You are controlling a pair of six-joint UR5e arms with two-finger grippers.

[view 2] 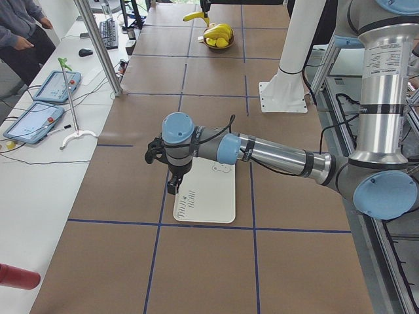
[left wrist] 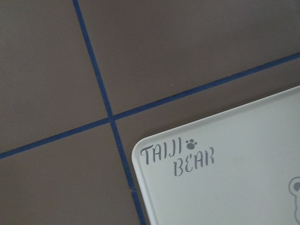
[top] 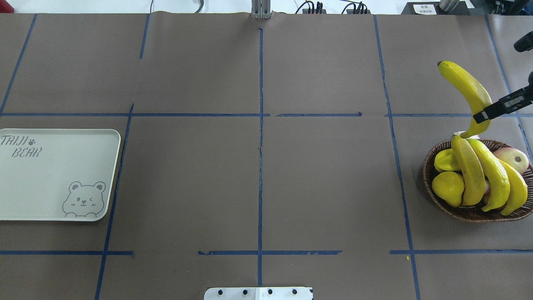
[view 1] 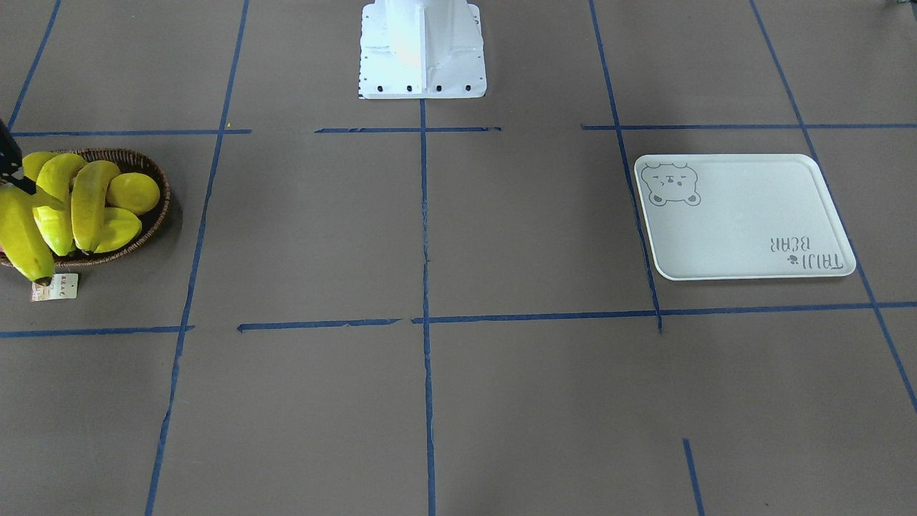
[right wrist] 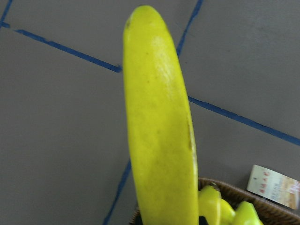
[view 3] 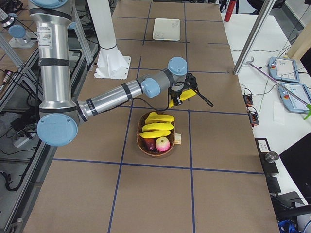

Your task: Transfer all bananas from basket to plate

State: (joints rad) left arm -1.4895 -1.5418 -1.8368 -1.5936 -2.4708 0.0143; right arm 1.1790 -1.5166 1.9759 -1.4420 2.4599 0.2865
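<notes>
We see two arms of the same build. The left arm [view 2: 275, 154] and the right arm [view 3: 112, 97] are brushed silver tubes joined by grey housings. Each joint is closed with a round light-blue cap. Thin black bands ring the tubes, and a printed label [view 2: 382, 62] sits on each upright tube. A black cable runs along each forearm to the wrist. The left claw [view 2: 172, 186] and the right claw [view 3: 176, 97] are black. The white pedestal [view 2: 292, 59] widens into a flat plate [view 1: 423, 75] with four dark screws along its edge.
</notes>
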